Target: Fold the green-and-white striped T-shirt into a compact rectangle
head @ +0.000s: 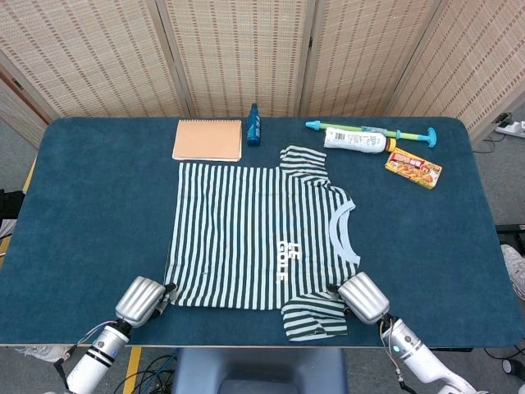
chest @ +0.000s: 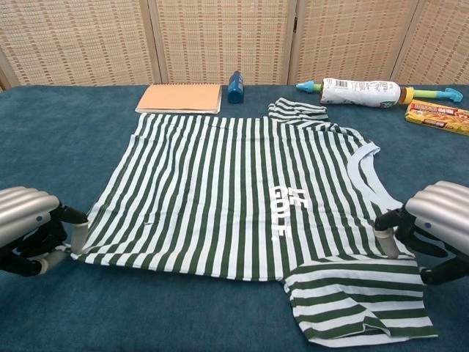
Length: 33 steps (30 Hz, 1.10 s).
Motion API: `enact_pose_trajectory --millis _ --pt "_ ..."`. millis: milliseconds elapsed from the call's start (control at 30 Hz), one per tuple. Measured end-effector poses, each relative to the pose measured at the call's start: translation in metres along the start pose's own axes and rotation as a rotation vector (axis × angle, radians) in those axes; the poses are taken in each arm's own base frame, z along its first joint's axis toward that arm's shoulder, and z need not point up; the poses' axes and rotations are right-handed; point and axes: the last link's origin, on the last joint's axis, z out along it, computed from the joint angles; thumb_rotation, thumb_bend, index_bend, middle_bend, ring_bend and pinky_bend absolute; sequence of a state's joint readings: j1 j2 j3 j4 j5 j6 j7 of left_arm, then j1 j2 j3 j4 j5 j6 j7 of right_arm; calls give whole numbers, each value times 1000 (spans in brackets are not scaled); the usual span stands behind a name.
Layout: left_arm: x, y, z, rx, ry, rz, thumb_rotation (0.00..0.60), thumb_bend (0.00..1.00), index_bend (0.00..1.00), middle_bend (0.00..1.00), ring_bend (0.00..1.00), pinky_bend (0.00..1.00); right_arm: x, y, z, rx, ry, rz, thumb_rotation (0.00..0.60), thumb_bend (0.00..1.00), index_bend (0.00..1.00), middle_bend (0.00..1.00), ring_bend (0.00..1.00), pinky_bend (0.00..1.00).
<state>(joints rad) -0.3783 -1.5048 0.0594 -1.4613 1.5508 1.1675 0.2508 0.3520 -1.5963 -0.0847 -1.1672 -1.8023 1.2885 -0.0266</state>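
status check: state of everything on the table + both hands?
T-shirt: spread flat, unfolded.
Left hand: pinching the hem corner.
Right hand: fingers on the shirt by the near sleeve; grip unclear.
Notebook: closed, flat.
Blue bottle: lying on its side, capped.
Water gun: lying flat.
Box: closed, flat.

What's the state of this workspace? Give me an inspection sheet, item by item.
Surface: blue table, cloth-covered.
Job's thing: striped T-shirt spread flat, unfolded, near sleeve lying toward the front edge.
Clutter: notebook, blue bottle, white bottle, water squirter, yellow box, all along the far edge, off the shirt.
Hands: left hand at the shirt's hem corner; right hand at the shoulder by the near sleeve; grip unclear.
Cables: wiring below the front edge.
Surroundings: woven folding screens behind.
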Motion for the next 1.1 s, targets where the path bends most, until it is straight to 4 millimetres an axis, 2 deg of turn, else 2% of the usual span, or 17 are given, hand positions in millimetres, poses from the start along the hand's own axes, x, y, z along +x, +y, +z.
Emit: enact_pose_trajectory --millis 300,600,833,1100 --pt "4 -4 -3 11 11 -3 600 543 578 918 826 988 0 -5 3 20 -4 7 600 512 682 949 1000 1000" --pt "12 -14 -15 20 24 -61 600 542 578 918 826 988 18 -17 0 47 8 103 600 560 726 963 1000 1000" --pt "24 -21 -38 6 5 -140 600 543 575 918 826 988 43 -25 -13 70 -27 197 600 560 726 963 1000 1000" --pt "34 -19 -73 -20 -57 -192 600 543 572 918 826 987 68 -25 -42 91 -87 229 600 560 733 965 1000 1000"
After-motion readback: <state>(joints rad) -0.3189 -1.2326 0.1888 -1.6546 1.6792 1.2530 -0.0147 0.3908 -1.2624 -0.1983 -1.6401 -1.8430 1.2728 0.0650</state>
